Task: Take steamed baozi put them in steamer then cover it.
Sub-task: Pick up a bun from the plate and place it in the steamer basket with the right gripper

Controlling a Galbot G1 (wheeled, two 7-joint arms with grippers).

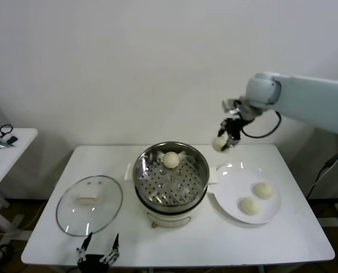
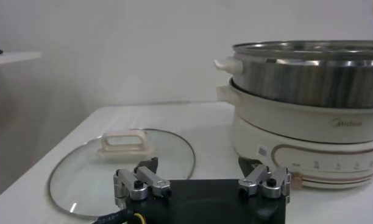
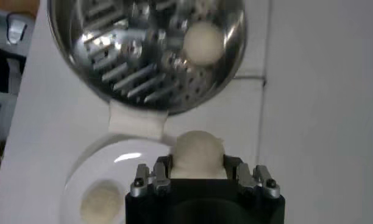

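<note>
- Currently the right gripper (image 1: 226, 140) is raised above the table (image 1: 305, 239), up near the back wall, its jaws clamped on one steamed baozi (image 1: 220, 143); the right wrist view shows the bun (image 3: 198, 152) pinched between the two fingers (image 3: 151, 176).
- Below and to the left of this gripper stands the steamer (image 1: 170, 177), uncovered, on its white base. One baozi (image 1: 170, 160) lies on the perforated tray, toward the far rim. The rest of the tray is bare.
- Between the held bun and the steamer's opening there is open air only; the nearest edge is the steamer's rim on the gripper's side, with a small white side handle (image 1: 213, 175) just under it.
- Directly beneath and a little nearer to the robot than the right gripper sits a white plate (image 1: 232, 170), touching or just beside the steamer's base. Two baozi remain on it, one (image 1: 263, 190) farther back and one (image 1: 249, 205) nearer the front, close together but apart.
- The left gripper (image 1: 99, 250) hangs at the table's front edge, jaws standing wide apart, holding nothing.
- Just ahead of the left gripper the cover (image 1: 89, 205) lies flat on the table, handle (image 1: 89, 198) up. In the left wrist view the cover (image 2: 83, 176) is near the fingers (image 2: 141, 182), and the steamer (image 2: 308, 109) stands off to the side of it, apart.
- Off to the far left of the left gripper, a second small white table (image 1: 9, 149) holds some dark items, too small to identify.
</note>
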